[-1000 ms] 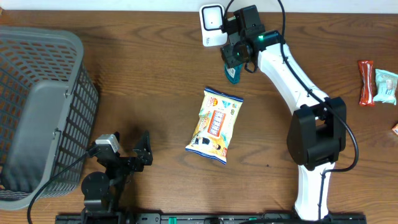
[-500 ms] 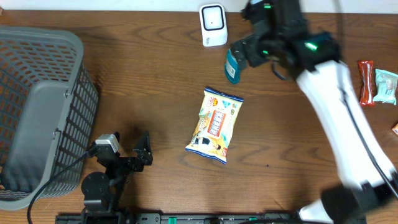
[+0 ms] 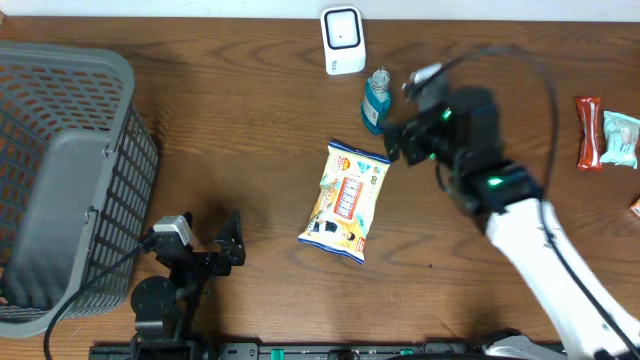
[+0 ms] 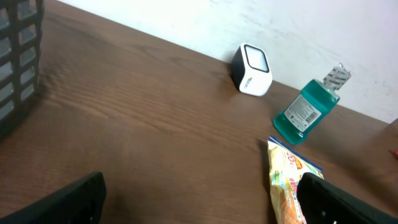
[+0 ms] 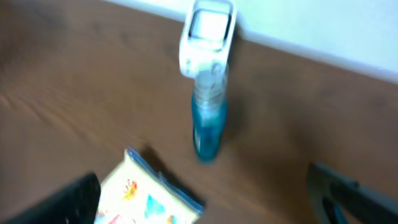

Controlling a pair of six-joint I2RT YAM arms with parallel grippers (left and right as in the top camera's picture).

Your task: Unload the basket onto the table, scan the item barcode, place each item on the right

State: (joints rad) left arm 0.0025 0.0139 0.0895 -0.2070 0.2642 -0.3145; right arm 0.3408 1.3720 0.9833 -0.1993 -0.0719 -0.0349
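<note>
Task item: a blue-green translucent plastic bottle (image 3: pixel 375 100) with a clear cap was seen standing upright on the brown wooden table (image 3: pixel 220 120), held by nothing.
Bottle position: it was set just in front of the white box-shaped barcode scanner (image 3: pixel 342 40), near it but not touching, with the yellow and white foil snack bag (image 3: pixel 346 201) lying flat on its other side.
Bottle label: a white rectangular label was shown on the side of the bottle (image 4: pixel 306 112) in the left wrist view; lines of print were visible, but no word or brand could be read.
Scanner face: a dark-rimmed window was seen on the front of the scanner (image 4: pixel 252 78); no writing could be made out.
Snack bag print: a red band with pale lettering and coloured pictures was seen; the lettering was too small to be read.
Right gripper (image 5: pixel 204 177): its jaws were spread wide and nothing was held; the bottle (image 5: pixel 208 121) was seen ahead of it, clear of both fingers, in line with the scanner (image 5: pixel 207 37).
Left gripper (image 4: pixel 202 180): its jaws were spread wide and nothing was held; it was kept low at the near edge, well apart from the bottle.
Basket: a grey plastic lattice basket (image 3: pixel 60 180) was placed at the left end of the table.
Other items: a red-brown wrapped bar (image 3: pixel 588 132) and a pale teal packet (image 3: pixel 620 138) were lying at the right edge, their print illegible.
</note>
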